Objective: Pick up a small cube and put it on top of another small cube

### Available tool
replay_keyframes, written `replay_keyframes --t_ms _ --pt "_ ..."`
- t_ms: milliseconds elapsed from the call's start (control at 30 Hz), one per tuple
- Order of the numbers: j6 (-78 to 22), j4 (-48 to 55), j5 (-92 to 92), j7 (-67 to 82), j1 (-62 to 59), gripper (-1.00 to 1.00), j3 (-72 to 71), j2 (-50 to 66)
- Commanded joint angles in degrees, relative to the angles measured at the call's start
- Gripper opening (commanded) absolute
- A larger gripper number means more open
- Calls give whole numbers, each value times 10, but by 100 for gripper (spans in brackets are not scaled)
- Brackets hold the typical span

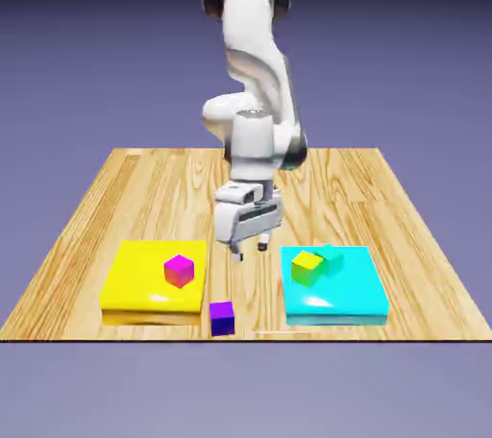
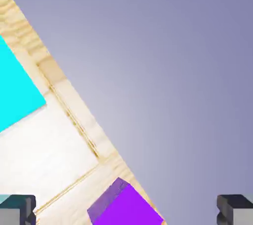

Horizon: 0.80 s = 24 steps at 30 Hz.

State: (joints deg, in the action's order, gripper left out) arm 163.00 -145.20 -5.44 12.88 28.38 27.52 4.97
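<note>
At the lower centre of the exterior view, the small dark violet cube (image 1: 222, 317) is seen resting near the wooden table's (image 1: 115, 196) front edge. The white two-finger gripper (image 1: 250, 252) is held above it, jaws spread wide and empty, evidently positioned for a descent onto it.

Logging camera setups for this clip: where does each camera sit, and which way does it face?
Exterior view: fixed, above the table, looking down at arm, open gripper, yellow and cyan slabs.
Hand view: on the hand, looking along the gripper; only both fingertips show.
Shared: purple cube at the table's edge, cyan slab.
</note>
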Motion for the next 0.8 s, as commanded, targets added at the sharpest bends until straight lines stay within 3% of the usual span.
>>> replay_keyframes --t_ms 0,367,567,600,767 --pt "-5 7 -2 25 12 0 12 17" --pt "-58 83 -29 291 145 0 145 198" --pt "25 111 15 314 53 0 60 301" --pt "25 111 15 314 53 -100 60 301" --pt "-42 89 -20 296 127 -100 128 218"
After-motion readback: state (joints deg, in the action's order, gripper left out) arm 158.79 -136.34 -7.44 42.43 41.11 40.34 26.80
